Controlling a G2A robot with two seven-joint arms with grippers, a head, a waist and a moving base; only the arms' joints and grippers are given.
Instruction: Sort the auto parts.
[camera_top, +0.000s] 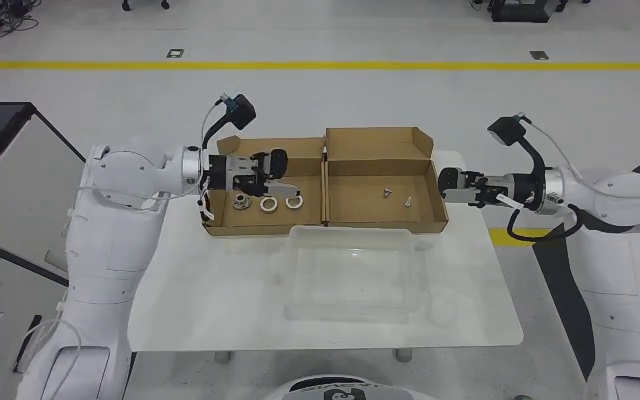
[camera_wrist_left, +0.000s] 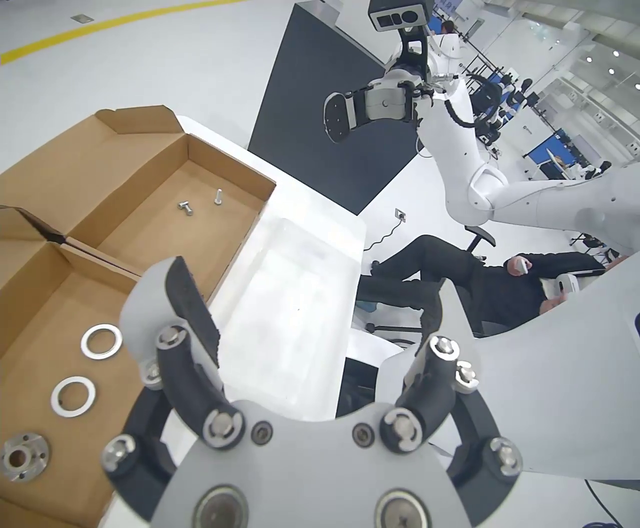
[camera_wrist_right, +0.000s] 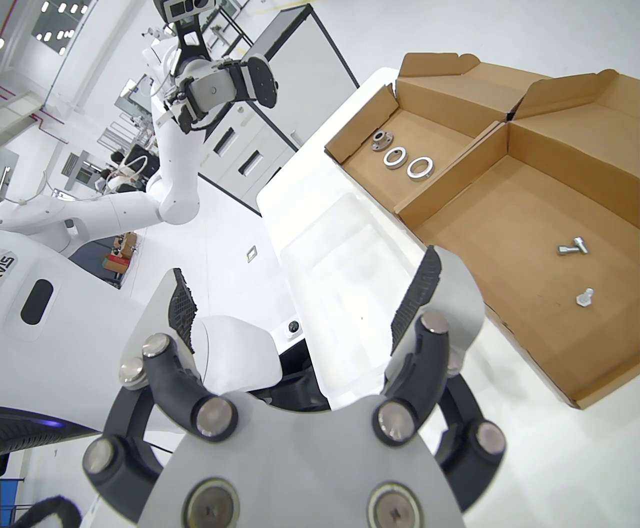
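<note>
Two open cardboard boxes sit side by side at the back of the table. The left box (camera_top: 300, 150) holds a metal flange (camera_top: 241, 203) and two flat rings (camera_top: 269, 204) (camera_top: 294, 201); these are the rings (camera_wrist_left: 101, 341) (camera_wrist_left: 73, 396) and the flange (camera_wrist_left: 24, 456) in the left wrist view. The right box (camera_top: 360, 200) holds three bolts (camera_top: 386, 191) (camera_top: 408, 199), also the bolts (camera_wrist_right: 572, 247) (camera_wrist_right: 584, 297). My left gripper (camera_top: 272, 172) hovers over the left box, open and empty (camera_wrist_left: 320, 310). My right gripper (camera_top: 445, 186) stays just off the right box's outer wall, open and empty (camera_wrist_right: 300, 300).
A clear plastic tray (camera_top: 350, 300) lies in front of the boxes on the white table (camera_top: 200, 310), holding nothing I can make out. The table's front edge is near the tray. A dark panel stands to the table's right.
</note>
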